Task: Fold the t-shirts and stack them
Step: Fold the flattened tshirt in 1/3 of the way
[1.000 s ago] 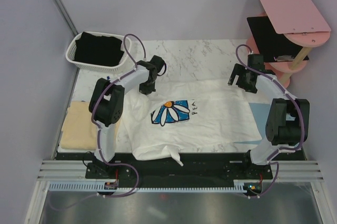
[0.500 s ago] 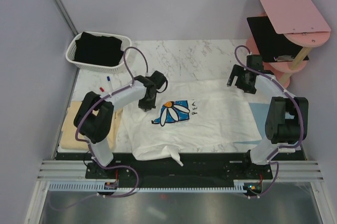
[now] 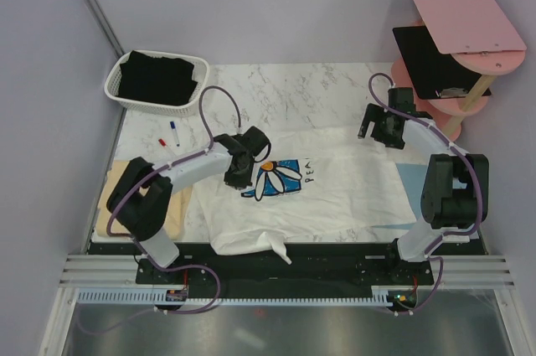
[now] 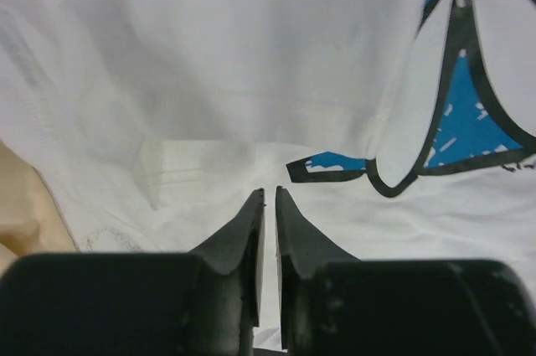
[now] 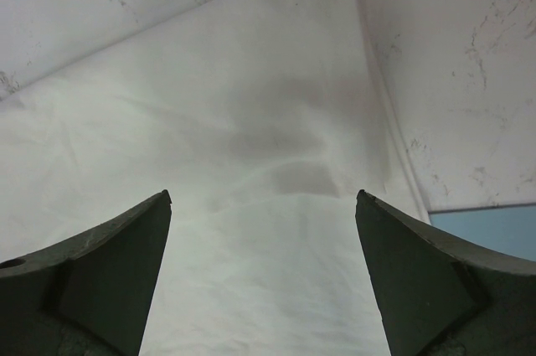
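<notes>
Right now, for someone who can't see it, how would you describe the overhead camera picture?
A white daisy-print t-shirt lies spread on a marble table between two robot arms: the left gripper, shut, beside its print; the right gripper, open, over the far right corner. A black t-shirt fills a basket far left; a pale yellow t-shirt lies near left.

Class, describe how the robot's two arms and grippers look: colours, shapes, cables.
Both the left arm and right arm have white tube links between bulky black joints, and a looping purple cable runs along each. The left gripper and right gripper each carry two dark, tapering, pointed fingers.
</notes>
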Tool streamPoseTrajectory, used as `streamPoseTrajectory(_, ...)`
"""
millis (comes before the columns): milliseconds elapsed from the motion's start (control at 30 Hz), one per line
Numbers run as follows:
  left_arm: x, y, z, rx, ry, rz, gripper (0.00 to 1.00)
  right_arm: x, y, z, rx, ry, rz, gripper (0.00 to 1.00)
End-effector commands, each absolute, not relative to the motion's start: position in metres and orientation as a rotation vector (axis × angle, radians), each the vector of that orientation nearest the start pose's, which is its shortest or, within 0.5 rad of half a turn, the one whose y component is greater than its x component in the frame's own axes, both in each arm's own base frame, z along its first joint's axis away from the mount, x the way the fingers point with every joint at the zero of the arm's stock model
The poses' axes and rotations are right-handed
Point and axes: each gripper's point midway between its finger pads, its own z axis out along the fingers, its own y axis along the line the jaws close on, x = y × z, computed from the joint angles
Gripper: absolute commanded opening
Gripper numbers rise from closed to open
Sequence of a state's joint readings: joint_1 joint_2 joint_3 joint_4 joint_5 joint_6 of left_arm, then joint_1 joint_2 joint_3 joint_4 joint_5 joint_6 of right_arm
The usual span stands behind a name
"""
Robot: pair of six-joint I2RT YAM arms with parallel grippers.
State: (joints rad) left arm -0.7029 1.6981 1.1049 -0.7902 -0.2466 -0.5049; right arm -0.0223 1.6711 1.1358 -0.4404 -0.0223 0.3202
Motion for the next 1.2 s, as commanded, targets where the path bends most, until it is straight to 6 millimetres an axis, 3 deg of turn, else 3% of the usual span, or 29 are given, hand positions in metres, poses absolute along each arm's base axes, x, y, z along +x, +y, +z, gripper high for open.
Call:
streamPoseTrajectory(0, 0.263, -0.184, 0.084, 0.136, 2.679, 0.033, 0.25, 0.398, 0.013, 0.078, 0.386, 2.5, 0.152, 0.98)
streamPoseTrajectory(33, 0.263, -0.183, 0.086, 0.124, 2.675, 0.027, 0.46, 0.399, 0.013, 0.078, 0.382, 2.499, 0.151, 0.98)
streamPoseTrajectory(133, 0.258, -0.183, 0.093, 0.049, 2.661, -0.016, 0.62, 0.398, 0.015, 0.075, 0.382, 2.507, 0.155, 0.98)
streamPoseTrajectory(333, 0.241, -0.19, 0.114, -0.27, 2.53, -0.336, 0.6, 0.398, 0.016, 0.074, 0.374, 2.51, 0.162, 0.98)
streamPoseTrajectory(367, 0.232, -0.188, 0.112, -0.306, 2.515, -0.399, 0.6, 0.399, 0.017, 0.074, 0.374, 2.509, 0.166, 0.98)
streamPoseTrajectory(433, 0.233, -0.195, 0.114, -0.434, 2.453, -0.514, 0.57, 0.398, 0.018, 0.072, 0.373, 2.516, 0.173, 0.98)
streamPoseTrajectory(500, 0.226, -0.191, 0.104, -0.512, 2.425, -0.564, 0.56, 0.399, 0.019, 0.072, 0.369, 2.511, 0.184, 0.98)
streamPoseTrajectory(533, 0.22, -0.187, 0.092, -0.587, 2.428, -0.566, 0.56, 0.398, 0.019, 0.071, 0.371, 2.515, 0.186, 0.98)
streamPoseTrajectory(767, 0.235, -0.173, 0.086, -0.782, 2.292, -0.544, 0.56, 0.398, 0.022, 0.066, 0.366, 2.523, 0.204, 0.98)
streamPoseTrajectory(1033, 0.267, -0.17, 0.091, -0.775, 2.249, -0.452, 0.58, 0.398, 0.023, 0.065, 0.363, 2.527, 0.211, 0.98)
streamPoseTrajectory(1167, 0.277, -0.169, 0.078, -0.781, 2.279, -0.38, 0.57, 0.397, 0.023, 0.064, 0.361, 2.53, 0.212, 0.98)
